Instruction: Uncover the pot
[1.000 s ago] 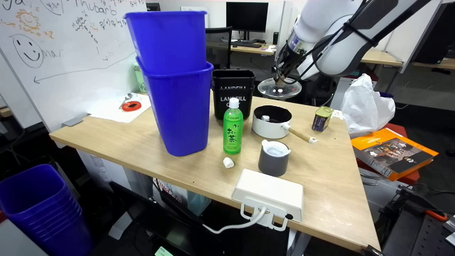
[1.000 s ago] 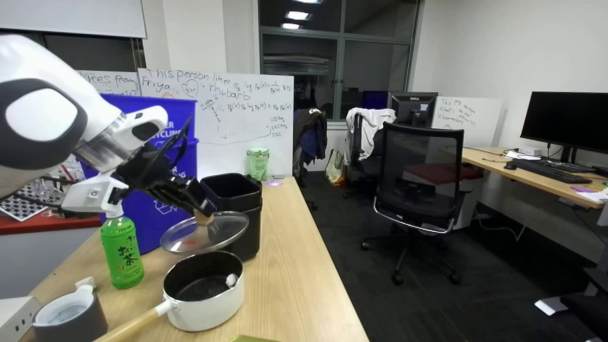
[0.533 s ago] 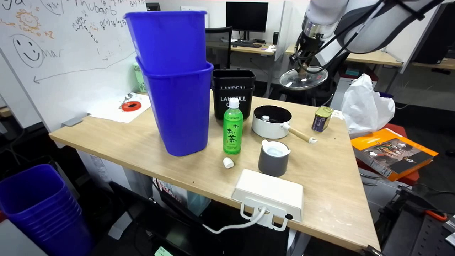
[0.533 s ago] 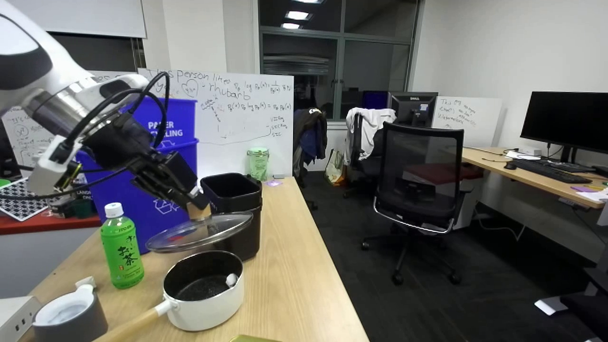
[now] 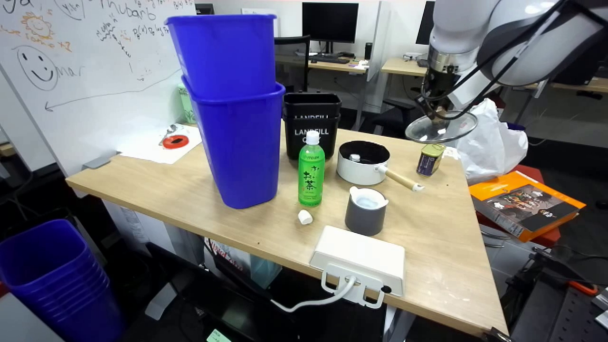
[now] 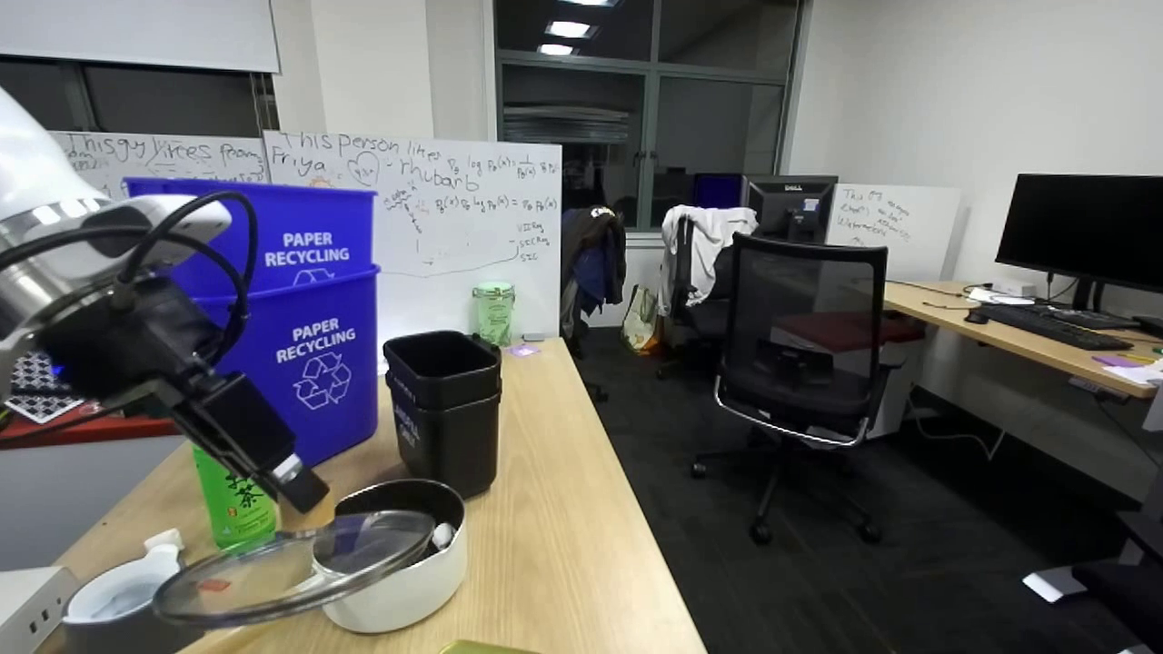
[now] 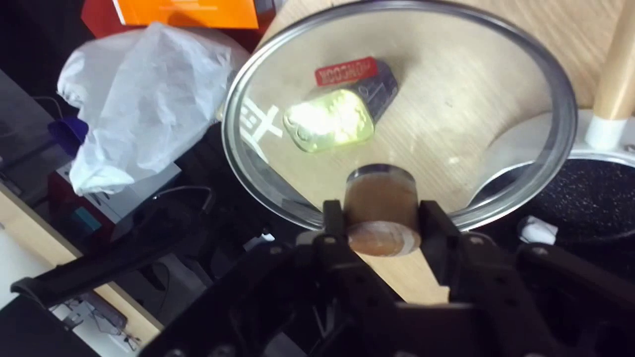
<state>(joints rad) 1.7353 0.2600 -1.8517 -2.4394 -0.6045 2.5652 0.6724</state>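
Glass lid (image 5: 444,131) has moved toward the tin (image 5: 430,160), knob (image 7: 382,196) pinched in my gripper (image 7: 382,208); uncovered pot (image 5: 359,173) on wooden table (image 5: 432,228), whiteboard (image 5: 104,73) alongside.

Pale walls (image 6: 981,100) meet a dark floor (image 6: 836,599) in an exterior view, where a metal-framed window (image 6: 572,127) shows black glass with bright rectangular lights (image 6: 569,30) at the top. A whiteboard (image 6: 454,227) covered in handwriting stands just beside the pale wooden desk (image 6: 563,545) and shows in both exterior views. Out on the floor, apart from the desk, stands a black mesh office chair (image 6: 809,318); farther back, a white garment (image 6: 713,236) drapes a dark chair (image 6: 704,318). Along a side wall, a wooden worktop (image 6: 936,312) bears a keyboard (image 6: 1058,327) and a black-screened monitor (image 6: 1090,245). A smaller whiteboard (image 6: 899,232), also written on, stands next to a DELL-marked monitor (image 6: 790,213).
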